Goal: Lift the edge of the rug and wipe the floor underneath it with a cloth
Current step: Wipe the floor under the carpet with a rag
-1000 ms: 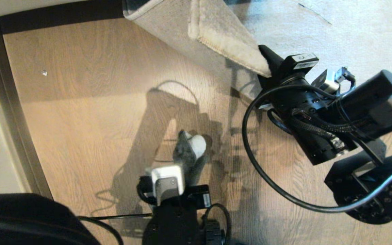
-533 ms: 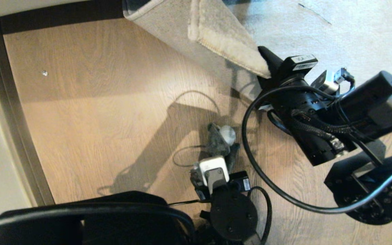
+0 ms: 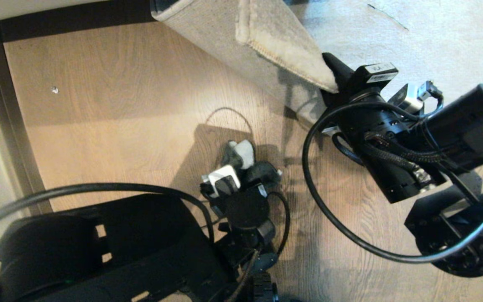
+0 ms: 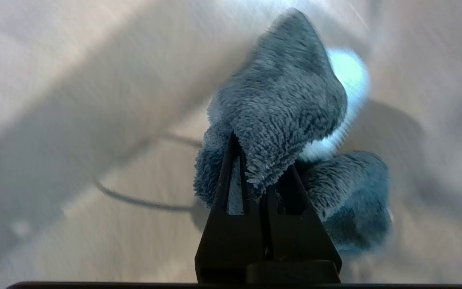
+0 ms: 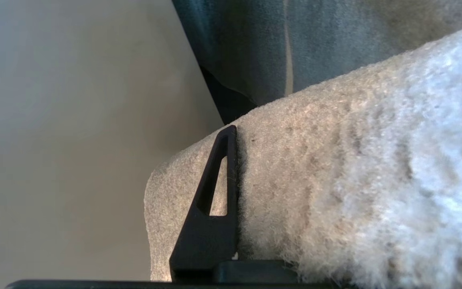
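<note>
**Rug corner held up so the cloth can reach the planks**

The right claw [image 3: 329, 77] is clamped on the rug edge [image 3: 292, 54], folding the corner back to show its beige backing and bare the wood-plank floor [image 3: 111, 105]. Below that raised corner, the left claw [image 4: 261, 176] pinches the grey terry cloth [image 4: 283, 108] tight, bunched low over the planks, apparently so it can rub the exposed strip.

left hand [image 3: 241, 161] low at centre, fingers pinched shut; right hand [image 3: 329, 82] raised at right, fingers clamped
</note>
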{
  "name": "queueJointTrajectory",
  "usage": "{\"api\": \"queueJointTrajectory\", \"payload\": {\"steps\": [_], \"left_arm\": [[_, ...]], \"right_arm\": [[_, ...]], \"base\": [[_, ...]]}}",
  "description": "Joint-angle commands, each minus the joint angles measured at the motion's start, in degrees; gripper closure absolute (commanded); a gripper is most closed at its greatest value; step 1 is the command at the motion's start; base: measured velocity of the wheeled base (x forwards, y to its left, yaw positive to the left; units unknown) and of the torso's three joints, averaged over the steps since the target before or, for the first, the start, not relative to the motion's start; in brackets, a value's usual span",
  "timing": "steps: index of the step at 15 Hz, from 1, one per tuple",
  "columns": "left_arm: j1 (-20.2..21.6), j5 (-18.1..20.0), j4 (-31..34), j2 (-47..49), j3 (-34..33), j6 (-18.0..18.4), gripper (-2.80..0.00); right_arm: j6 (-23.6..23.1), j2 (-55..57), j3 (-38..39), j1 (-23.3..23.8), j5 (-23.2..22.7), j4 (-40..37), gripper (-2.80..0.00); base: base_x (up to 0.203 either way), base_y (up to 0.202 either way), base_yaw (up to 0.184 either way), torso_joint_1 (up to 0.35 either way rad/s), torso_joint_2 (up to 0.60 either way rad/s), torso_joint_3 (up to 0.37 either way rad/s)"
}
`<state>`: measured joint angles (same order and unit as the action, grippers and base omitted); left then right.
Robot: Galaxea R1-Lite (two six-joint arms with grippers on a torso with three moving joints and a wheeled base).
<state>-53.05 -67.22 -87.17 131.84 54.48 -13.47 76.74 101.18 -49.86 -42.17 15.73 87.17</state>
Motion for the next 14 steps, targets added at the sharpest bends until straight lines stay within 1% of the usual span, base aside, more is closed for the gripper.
{"api": "queueJointTrajectory", "payload": {"steps": [1, 2, 5, 7, 8, 9, 11, 12, 14], "left_arm": [[4.2, -0.3, -2.8, -5.2, -2.9, 0.0, 0.00], [5.4, -0.3, -2.8, -7.1, -5.4, -0.1, 0.00], [8.4, -0.2, -2.8, -14.7, -14.2, -0.3, 0.00], [8.7, -0.3, -2.8, -19.9, -21.8, -0.3, 0.00], [7.8, -0.3, -2.8, -22.8, -26.0, -0.2, 0.00], [5.8, -0.3, -2.8, -25.3, -30.3, -0.2, 0.00], [-1.1, -0.4, -2.8, -28.9, -38.0, -0.1, 0.00], [-5.7, -0.5, -2.8, -30.1, -40.5, 0.0, 0.00], [-13.4, -0.5, -2.8, -30.5, -42.2, 0.2, 0.00]], "right_arm": [[0.3, -0.9, 0.4, -0.1, 0.0, 2.5, 0.00], [-0.4, -1.1, 0.8, -0.1, 0.0, 2.6, 0.00], [-0.6, -2.1, 1.3, -0.2, 0.0, 2.6, 0.00], [-0.8, -2.7, 1.8, -0.5, 0.0, 2.6, 0.00], [-0.9, -3.1, 2.5, -0.8, -0.1, 2.6, 0.00], [-1.0, -3.2, 3.0, -1.7, 0.0, 2.6, 0.00], [-1.0, -3.3, 3.6, -2.2, 0.0, 2.6, 0.00], [-1.0, -3.0, 3.5, -2.5, 0.0, 2.6, 0.00], [-1.0, -2.7, 3.5, -2.6, 0.0, 2.6, 0.00]], "base": [[0.000, 0.000, 0.000, 0.000, 0.00, 0.000], [0.000, 0.000, 0.000, 0.000, 0.00, 0.000], [0.000, 0.000, 0.000, 0.000, 0.00, 0.000], [0.000, 0.000, 0.000, 0.000, 0.00, 0.000], [0.000, 0.000, 0.000, 0.000, 0.00, 0.000], [0.000, 0.000, 0.000, 0.000, 0.00, 0.000], [0.000, 0.000, 0.000, 0.000, 0.00, 0.000], [0.000, 0.000, 0.000, 0.000, 0.00, 0.000], [0.000, 0.000, 0.000, 0.000, 0.00, 0.000]]}}
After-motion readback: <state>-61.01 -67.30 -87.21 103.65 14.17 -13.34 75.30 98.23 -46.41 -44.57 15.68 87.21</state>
